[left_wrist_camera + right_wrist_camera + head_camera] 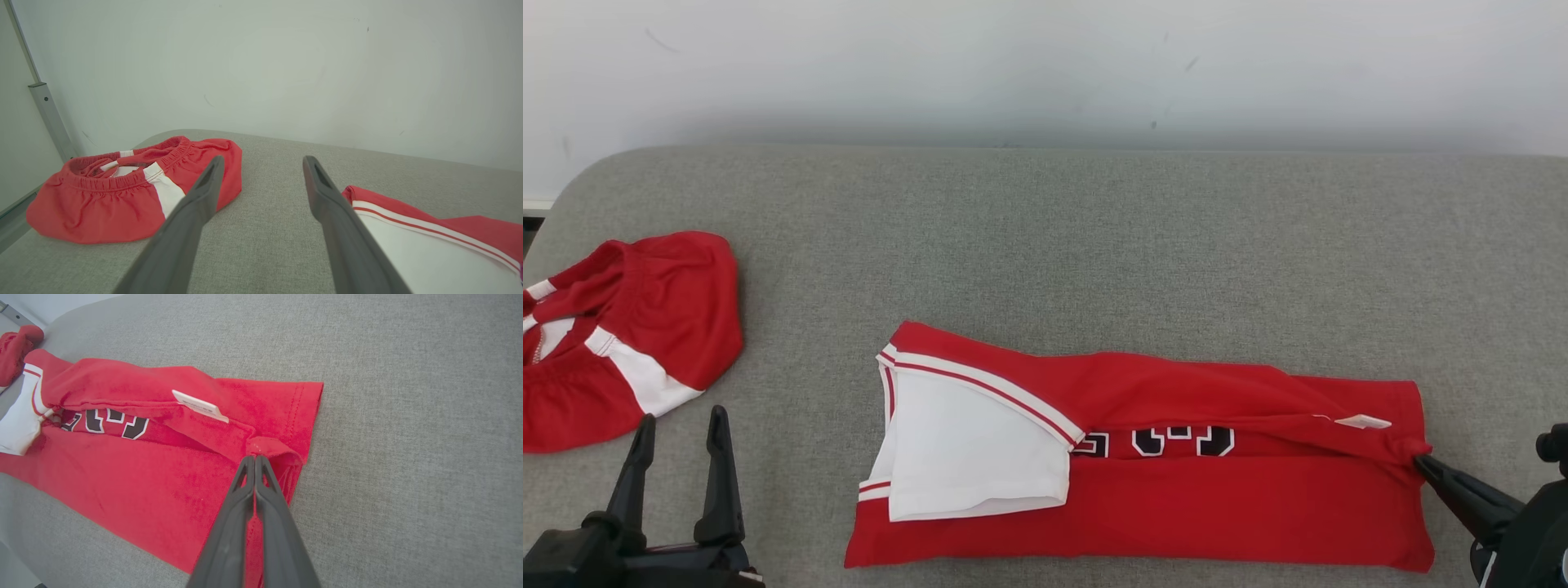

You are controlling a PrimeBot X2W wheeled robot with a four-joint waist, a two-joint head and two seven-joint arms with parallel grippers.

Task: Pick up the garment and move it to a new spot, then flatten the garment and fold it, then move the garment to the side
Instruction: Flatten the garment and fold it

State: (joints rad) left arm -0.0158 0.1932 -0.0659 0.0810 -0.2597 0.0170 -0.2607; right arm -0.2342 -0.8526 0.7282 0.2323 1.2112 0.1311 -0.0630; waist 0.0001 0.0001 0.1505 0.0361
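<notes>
A red jersey with white sleeve panel and black-and-white numerals lies partly folded lengthwise on the grey cushion, also seen as the jersey in the right wrist view. My right gripper is shut on a pinch of the jersey's folded red edge at its right end; the right gripper holds the cloth at its tips. A small white tag sticks out near there. My left gripper stands open at the lower left, off the jersey; the left gripper has nothing between its fingers.
A second red and white garment, shorts with an elastic waist, lies crumpled at the cushion's left edge, the shorts just left of my left fingers. Bare grey cushion stretches behind the jersey to the white wall.
</notes>
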